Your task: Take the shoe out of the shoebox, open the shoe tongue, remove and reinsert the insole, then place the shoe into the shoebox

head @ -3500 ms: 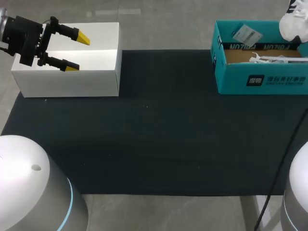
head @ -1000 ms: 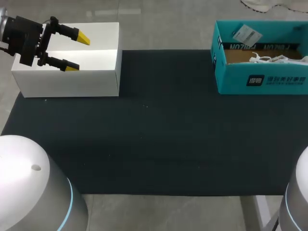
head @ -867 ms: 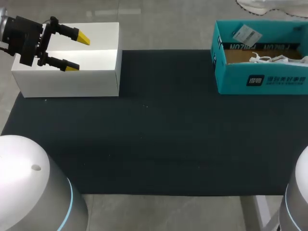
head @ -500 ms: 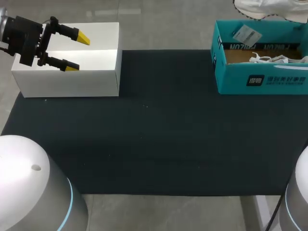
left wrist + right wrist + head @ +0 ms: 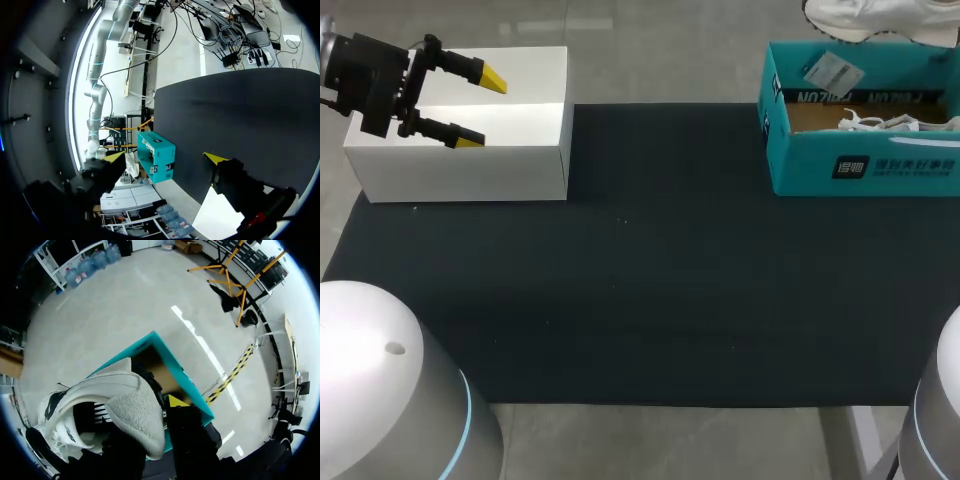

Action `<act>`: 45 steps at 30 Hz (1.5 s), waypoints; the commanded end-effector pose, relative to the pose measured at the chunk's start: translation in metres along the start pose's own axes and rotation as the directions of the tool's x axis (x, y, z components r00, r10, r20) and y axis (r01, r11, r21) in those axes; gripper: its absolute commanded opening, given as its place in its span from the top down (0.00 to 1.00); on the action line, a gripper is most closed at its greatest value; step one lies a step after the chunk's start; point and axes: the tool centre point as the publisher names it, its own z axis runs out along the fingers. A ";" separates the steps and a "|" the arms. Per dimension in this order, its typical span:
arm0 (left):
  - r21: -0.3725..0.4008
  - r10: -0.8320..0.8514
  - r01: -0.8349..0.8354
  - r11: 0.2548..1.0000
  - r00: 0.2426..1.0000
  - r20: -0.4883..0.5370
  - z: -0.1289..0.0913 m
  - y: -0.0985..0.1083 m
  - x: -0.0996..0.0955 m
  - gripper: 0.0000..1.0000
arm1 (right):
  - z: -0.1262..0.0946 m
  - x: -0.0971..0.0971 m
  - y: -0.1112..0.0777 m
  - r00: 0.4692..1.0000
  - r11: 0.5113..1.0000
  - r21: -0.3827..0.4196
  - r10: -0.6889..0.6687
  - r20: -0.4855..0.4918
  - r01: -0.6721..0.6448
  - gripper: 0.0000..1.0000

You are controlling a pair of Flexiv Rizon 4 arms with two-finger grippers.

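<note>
Black mat (image 5: 650, 250) lies nearest, stretching well to the left of the one teal shoebox (image 5: 880, 165). Far to the shoebox's left stands a single white box (image 5: 520, 170); the left end effector (image 5: 483, 111) hangs over it with its fingers spread wide and nothing between them. The shoebox is open, with a white shoe and its laces inside. Just beyond its far wall and above it hangs the other white shoe (image 5: 880, 15), its long axis along the shoebox's long side; which end is the toe I cannot tell. The right end effector (image 5: 155, 412) grips the shoe at its opening.
</note>
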 end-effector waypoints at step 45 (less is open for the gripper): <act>0.002 0.001 -0.001 1.000 1.000 -0.004 0.000 0.001 0.000 0.00 | 0.128 0.004 -0.015 0.997 0.842 0.539 -0.015 0.073 -0.027 1.00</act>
